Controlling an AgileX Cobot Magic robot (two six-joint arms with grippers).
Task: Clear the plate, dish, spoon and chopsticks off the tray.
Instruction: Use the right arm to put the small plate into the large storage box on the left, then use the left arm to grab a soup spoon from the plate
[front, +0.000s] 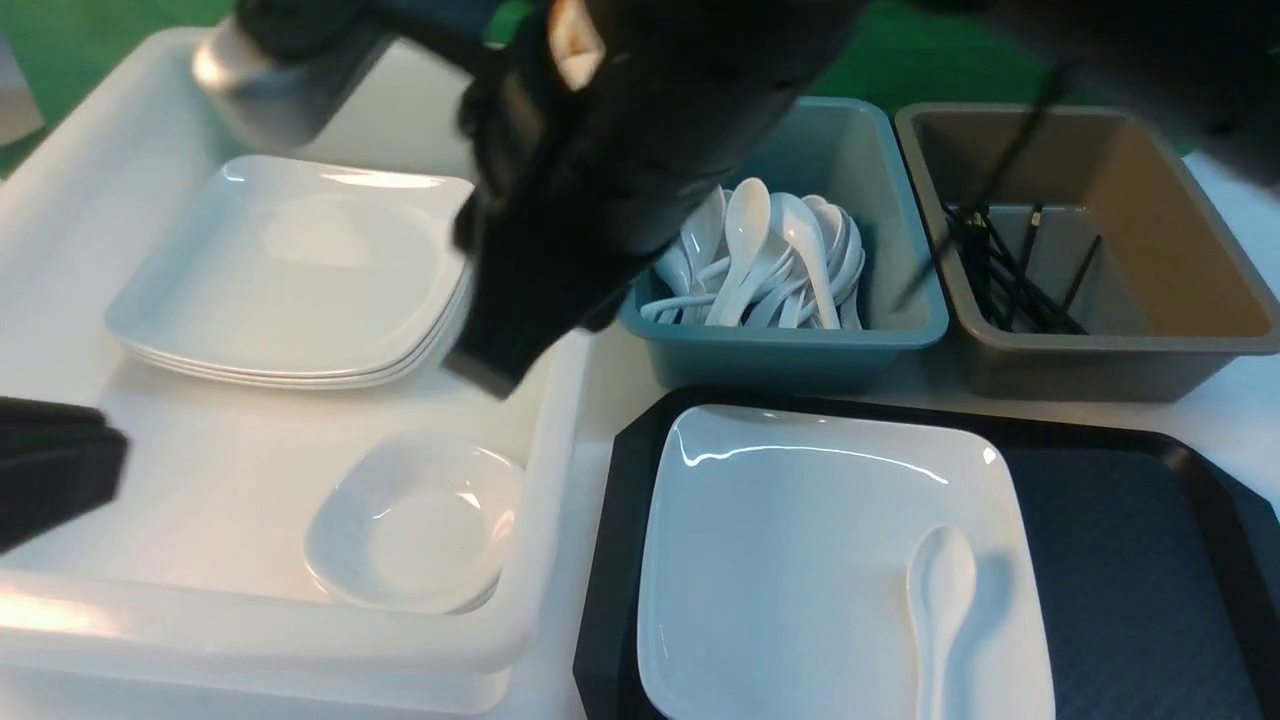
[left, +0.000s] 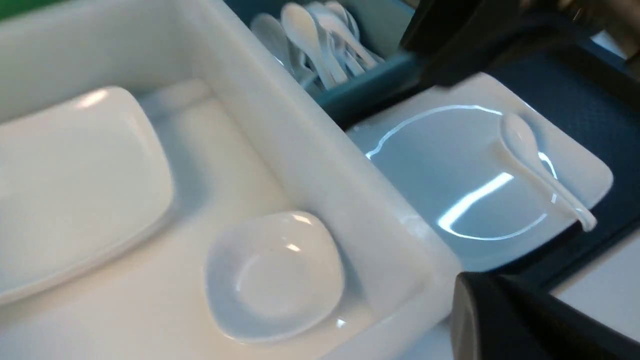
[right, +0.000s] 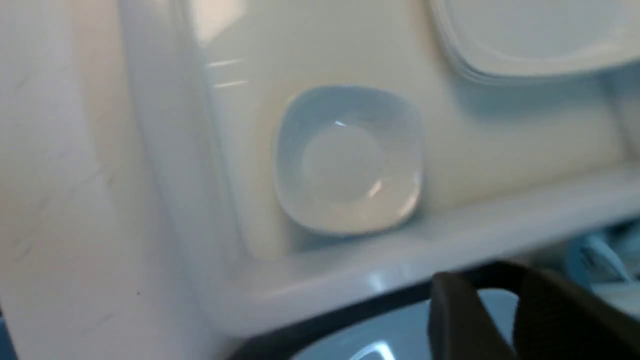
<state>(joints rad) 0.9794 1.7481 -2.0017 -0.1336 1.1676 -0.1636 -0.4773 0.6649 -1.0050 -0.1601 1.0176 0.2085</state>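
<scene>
Overhead, right arm (front: 620, 150) slants across white tub (front: 556, 450).

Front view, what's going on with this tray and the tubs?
A two-armed robot is clearing the tray. The plate is on it, with the spoon lying on the plate. A dish sits in the white tub beside a plate stack; chopsticks are in the brown tub. The right gripper hangs by the white tub's rim, with nothing seen in it.
</scene>
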